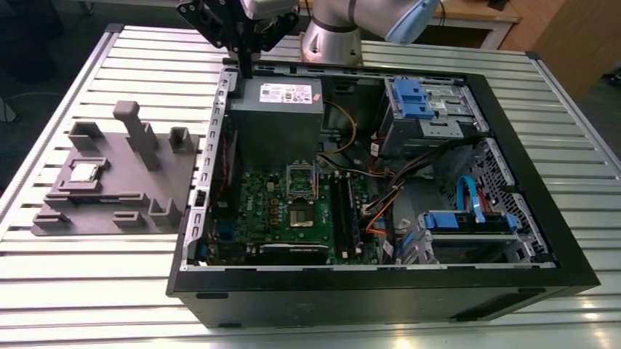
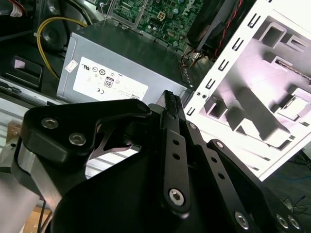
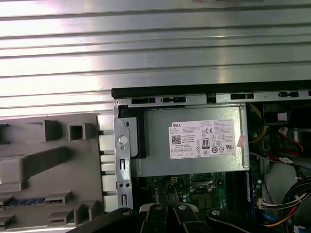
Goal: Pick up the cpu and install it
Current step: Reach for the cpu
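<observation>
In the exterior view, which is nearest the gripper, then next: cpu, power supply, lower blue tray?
1. power supply, just beneath the gripper.
2. cpu, on the grey fixture, exterior view's left.
3. lower blue tray, exterior view's lower right.

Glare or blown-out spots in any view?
First wrist view: strong glare across the table slats. Second wrist view: the grey fixture looks washed out and pinkish. Exterior view: fairly even light, and the cpu shows as a bright square.

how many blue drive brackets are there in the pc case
2. One blue bracket sits in the case near the arm's base; the other lies toward the exterior view's lower right. Others may be hidden.
</observation>
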Motion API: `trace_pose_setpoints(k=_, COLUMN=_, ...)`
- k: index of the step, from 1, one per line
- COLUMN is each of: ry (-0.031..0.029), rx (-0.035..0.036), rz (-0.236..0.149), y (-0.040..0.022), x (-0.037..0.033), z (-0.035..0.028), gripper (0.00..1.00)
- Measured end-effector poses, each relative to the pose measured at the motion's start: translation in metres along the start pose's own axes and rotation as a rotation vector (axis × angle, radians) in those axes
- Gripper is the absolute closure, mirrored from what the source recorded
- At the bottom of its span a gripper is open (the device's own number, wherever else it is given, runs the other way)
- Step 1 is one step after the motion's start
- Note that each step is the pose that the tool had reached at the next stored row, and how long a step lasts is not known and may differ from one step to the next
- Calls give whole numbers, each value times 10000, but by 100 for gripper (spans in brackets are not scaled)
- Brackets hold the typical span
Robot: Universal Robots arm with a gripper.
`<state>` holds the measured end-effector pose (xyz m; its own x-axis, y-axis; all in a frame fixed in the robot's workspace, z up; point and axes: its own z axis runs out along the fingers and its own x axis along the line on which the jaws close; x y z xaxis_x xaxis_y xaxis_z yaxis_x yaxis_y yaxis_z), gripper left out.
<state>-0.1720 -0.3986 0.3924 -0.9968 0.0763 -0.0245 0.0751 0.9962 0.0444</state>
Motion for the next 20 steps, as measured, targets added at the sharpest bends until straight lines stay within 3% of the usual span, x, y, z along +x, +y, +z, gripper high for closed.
trace_pose_setpoints(k=20, ry=1, rx=0, rz=-1, y=-5, x=73, z=-2, gripper=90)
